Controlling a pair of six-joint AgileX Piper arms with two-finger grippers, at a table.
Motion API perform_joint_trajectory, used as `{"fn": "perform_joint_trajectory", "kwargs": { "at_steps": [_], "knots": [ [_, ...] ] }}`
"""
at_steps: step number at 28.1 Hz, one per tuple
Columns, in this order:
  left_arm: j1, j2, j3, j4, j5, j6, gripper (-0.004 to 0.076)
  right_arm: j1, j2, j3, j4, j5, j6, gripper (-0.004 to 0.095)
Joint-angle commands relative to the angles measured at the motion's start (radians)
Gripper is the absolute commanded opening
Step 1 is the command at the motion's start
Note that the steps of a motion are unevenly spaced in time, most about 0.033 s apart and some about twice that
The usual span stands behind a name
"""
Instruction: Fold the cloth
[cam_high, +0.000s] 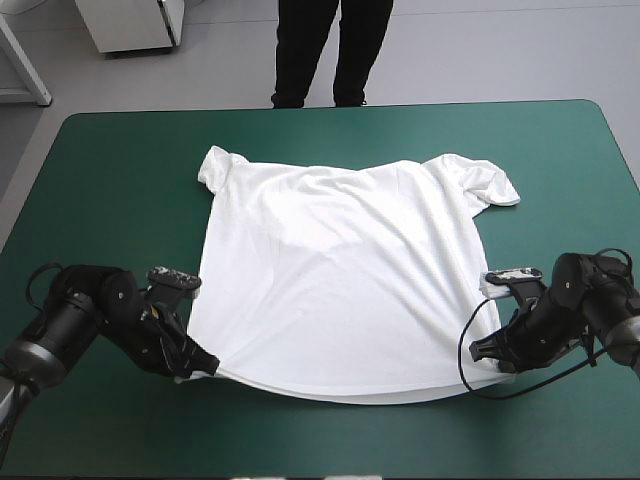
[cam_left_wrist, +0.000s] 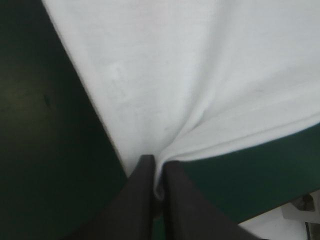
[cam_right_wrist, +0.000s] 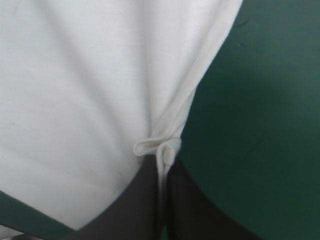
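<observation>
The white T-shirt (cam_high: 340, 280) lies spread flat on the teal-green cover, collar end toward the far edge, sleeves out to both sides. My left gripper (cam_high: 205, 368) is shut on the T-shirt at its near left hem corner. My right gripper (cam_high: 480, 350) is shut on the T-shirt at the near right hem corner. From the left wrist, the white cloth (cam_left_wrist: 200, 85) puckers into the closed black fingers (cam_left_wrist: 140, 200). From the right wrist, a small fold of the hem (cam_right_wrist: 157, 147) is pinched at the fingertips (cam_right_wrist: 142, 200). The near hem sags in a curve between both grippers.
Bare teal-green cover (cam_high: 110, 170) surrounds the shirt on all sides, with wide strips to the left and right (cam_high: 570, 190). The table's near edge runs along the bottom of the high view.
</observation>
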Motion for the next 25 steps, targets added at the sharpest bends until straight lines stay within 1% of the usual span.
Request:
{"fn": "perform_joint_trajectory", "kwargs": {
  "at_steps": [1,2,4,6,7,9,12,14,16,17,19,22,25],
  "knots": [
    [-0.009,-0.025,0.048,-0.022,-0.077,0.004,-0.0022,0.004,-0.032,-0.014,0.006,-0.036,-0.006,-0.0013],
    [-0.009,-0.025,0.052,-0.024,-0.086,0.004,-0.0022,0.004,-0.032,-0.014,0.006,-0.04,-0.004,-0.0012],
    [-0.009,-0.025,0.055,-0.024,-0.062,0.035,-0.002,0.004,-0.032,-0.014,0.006,-0.033,-0.004,-0.001],
    [-0.009,-0.023,0.055,-0.024,-0.021,0.059,0.0005,0.004,-0.032,-0.014,0.006,-0.019,-0.015,0.0008],
    [-0.009,-0.023,0.055,-0.024,0.007,0.061,0.0035,0.004,-0.032,-0.014,0.006,-0.009,-0.021,0.0034],
    [-0.009,-0.023,0.055,-0.024,0.069,0.061,0.0113,0.004,-0.032,-0.014,0.006,0.021,-0.027,0.0106],
    [-0.009,-0.048,0.055,-0.049,0.069,0.05,0.0293,0.004,-0.041,-0.017,0.006,0.07,-0.027,0.0259],
    [-0.009,-0.081,0.055,-0.076,0.069,0.045,0.0401,0.004,-0.062,-0.031,0.001,0.086,-0.023,0.0379],
    [-0.009,-0.122,0.055,-0.083,0.069,0.027,0.0464,0.004,-0.091,-0.058,0.001,0.086,-0.014,0.0486],
    [-0.009,-0.15,0.055,-0.083,0.069,0.01,0.0481,0.004,-0.111,-0.074,0.001,0.086,0.01,0.0524],
    [-0.009,-0.22,0.055,-0.072,0.065,-0.018,0.0488,0.004,-0.159,-0.1,0.001,0.083,0.044,0.0558],
    [-0.009,-0.306,0.055,-0.056,0.065,-0.051,0.0488,0.015,-0.225,-0.106,0.0,0.081,0.065,0.0556],
    [-0.009,-0.318,0.064,-0.03,0.065,-0.066,0.0488,0.036,-0.268,-0.101,-0.019,0.081,0.086,0.0556]
  ]
}}
